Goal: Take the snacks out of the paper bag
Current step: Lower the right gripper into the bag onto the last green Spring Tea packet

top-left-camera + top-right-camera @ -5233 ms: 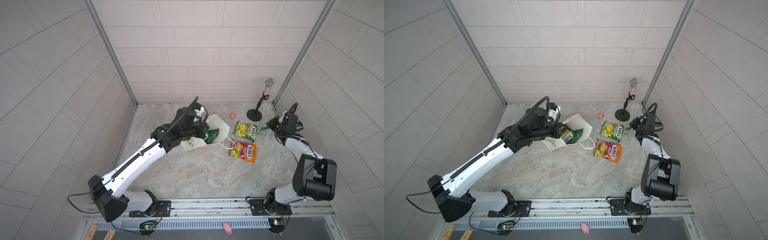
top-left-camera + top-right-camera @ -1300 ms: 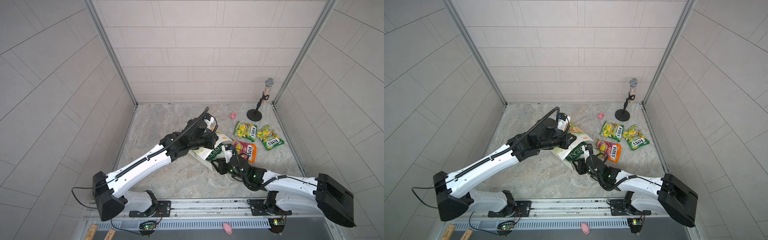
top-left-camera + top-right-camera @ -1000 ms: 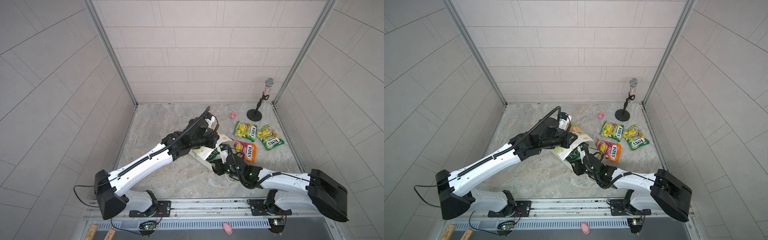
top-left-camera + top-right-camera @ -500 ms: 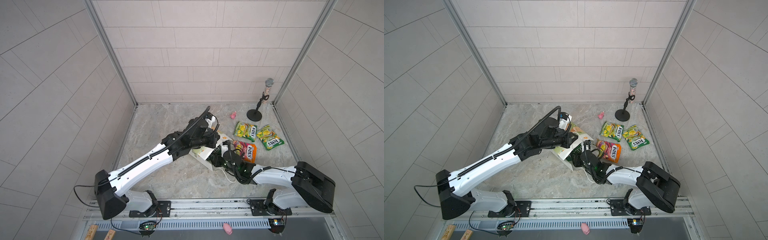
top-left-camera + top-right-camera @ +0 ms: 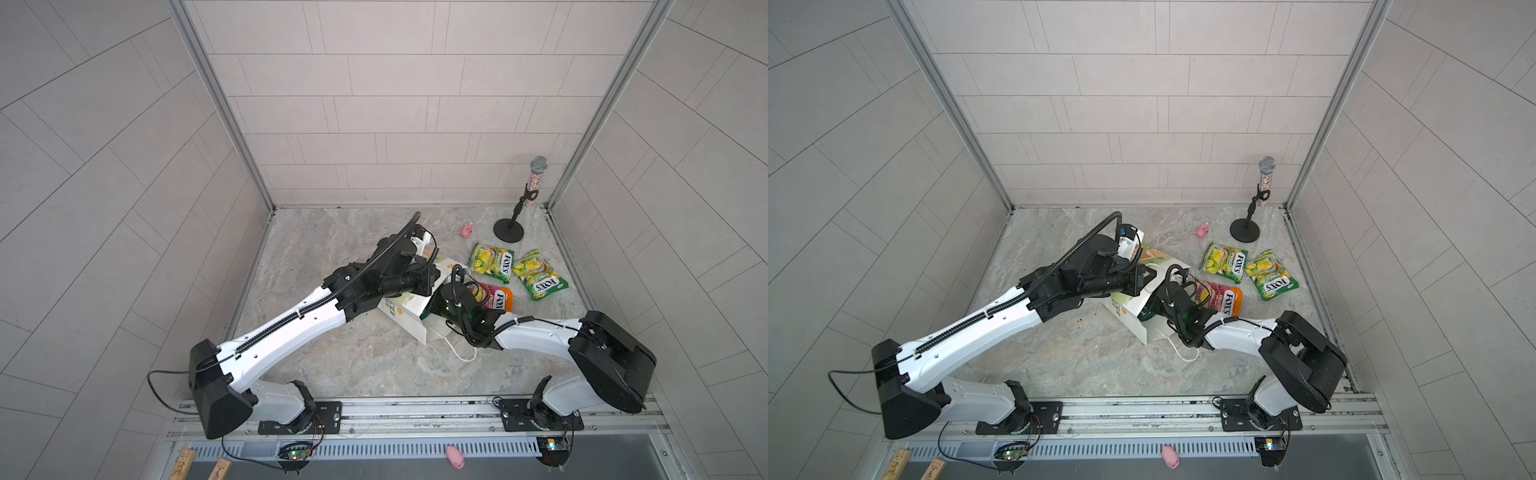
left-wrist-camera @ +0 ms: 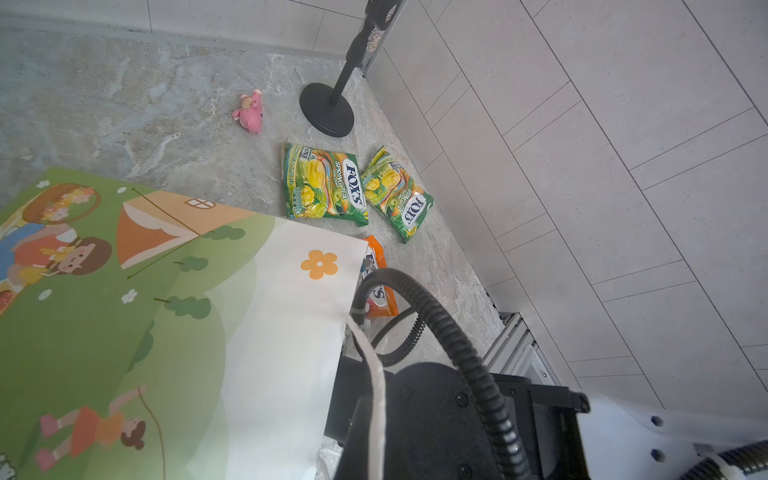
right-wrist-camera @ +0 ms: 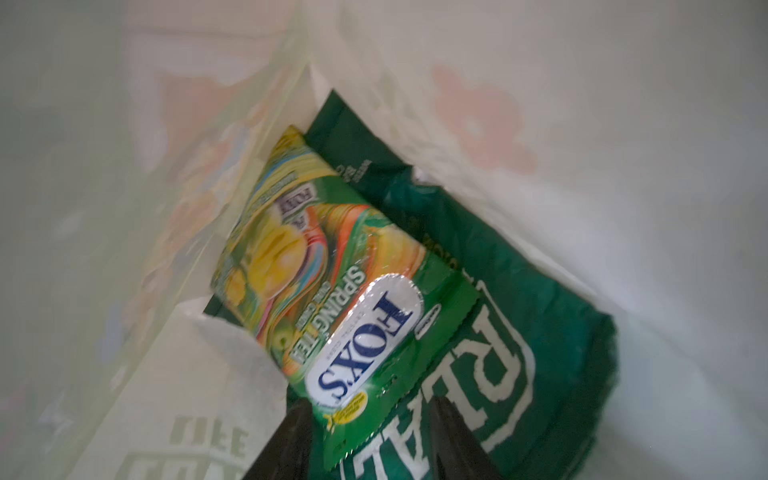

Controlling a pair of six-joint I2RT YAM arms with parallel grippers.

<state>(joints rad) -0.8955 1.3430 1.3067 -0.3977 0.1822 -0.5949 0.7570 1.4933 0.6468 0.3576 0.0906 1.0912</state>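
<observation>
The paper bag (image 5: 405,309) lies on its side mid-floor, mouth toward the right arm. My left gripper (image 5: 426,275) is shut on its upper wall and holds the mouth up; the fingertips are hidden. My right gripper (image 7: 370,436) is inside the bag and open. Its fingers (image 7: 286,440) flank the corner of a yellow-green FOX'S packet (image 7: 332,270), which lies on the dark green REAL bag (image 7: 519,353). Outside the bag lie three snacks: two yellow-green FOX'S packets (image 5: 491,258) (image 5: 539,274) and a red-orange one (image 5: 496,297).
A microphone on a black round stand (image 5: 509,228) occupies the back right corner, with a small pink toy (image 5: 468,229) beside it. Another pink toy (image 5: 455,456) lies at the front rail. The bag's white cord handle (image 5: 461,353) trails on the floor. Tiled walls enclose three sides.
My right gripper has pushed deeper into the bag's mouth, and its forearm has swung round behind it. The left arm and the bag have stayed put.
</observation>
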